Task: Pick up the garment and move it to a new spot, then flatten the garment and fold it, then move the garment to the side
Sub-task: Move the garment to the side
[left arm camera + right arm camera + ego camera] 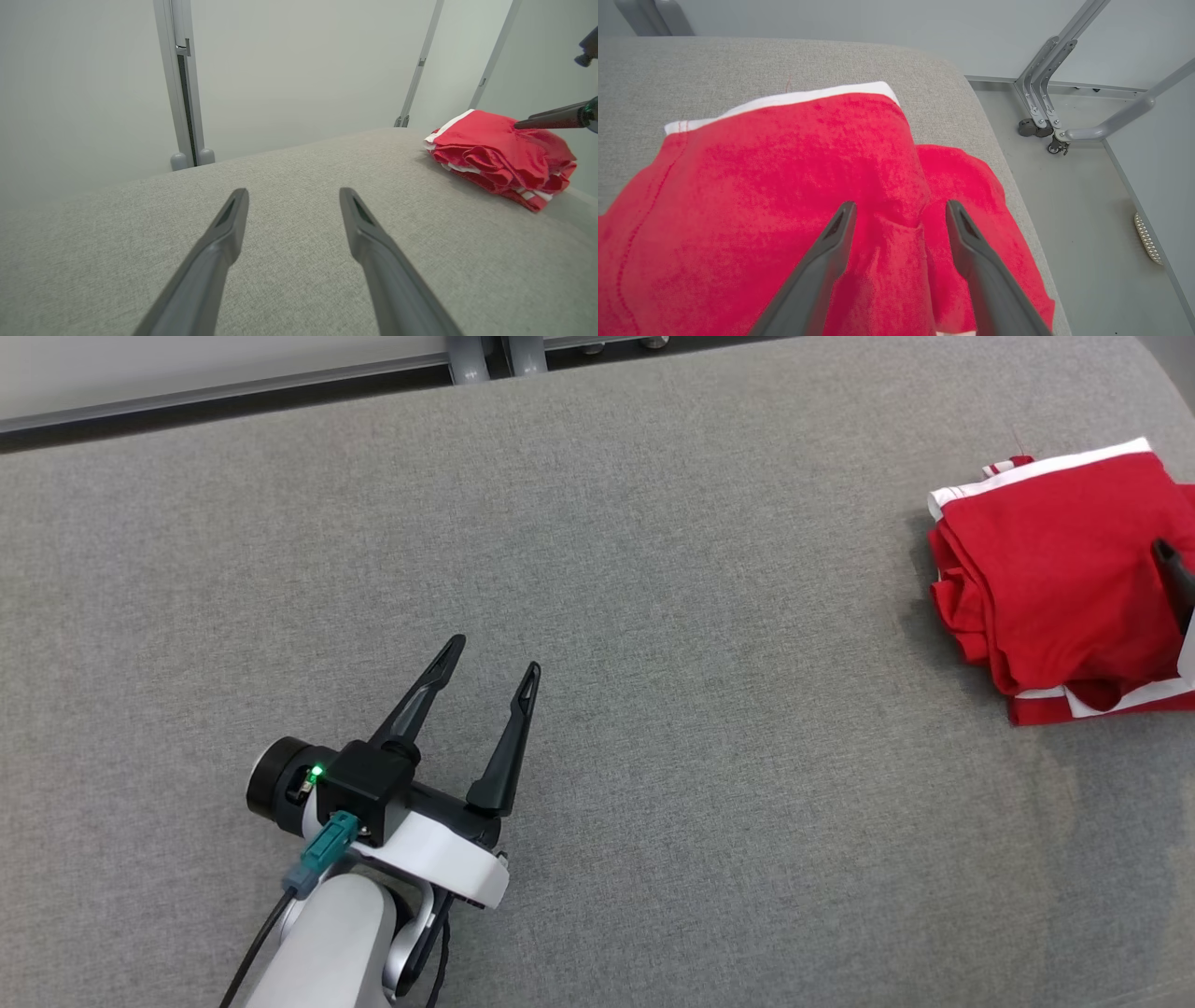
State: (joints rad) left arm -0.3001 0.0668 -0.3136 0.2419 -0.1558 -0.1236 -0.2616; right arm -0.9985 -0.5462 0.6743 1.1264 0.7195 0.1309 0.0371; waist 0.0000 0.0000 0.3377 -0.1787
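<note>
Red folded garment (761, 186) — lying directly beneath the right gripper (901, 204), whose fingers are standing apart astride one of its folds, pinching nothing; left gripper (496, 653), also spread and empty, is sitting well apart.

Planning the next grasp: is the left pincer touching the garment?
No, the left pincer hangs open over bare surface, the red garment well to its right.
</note>
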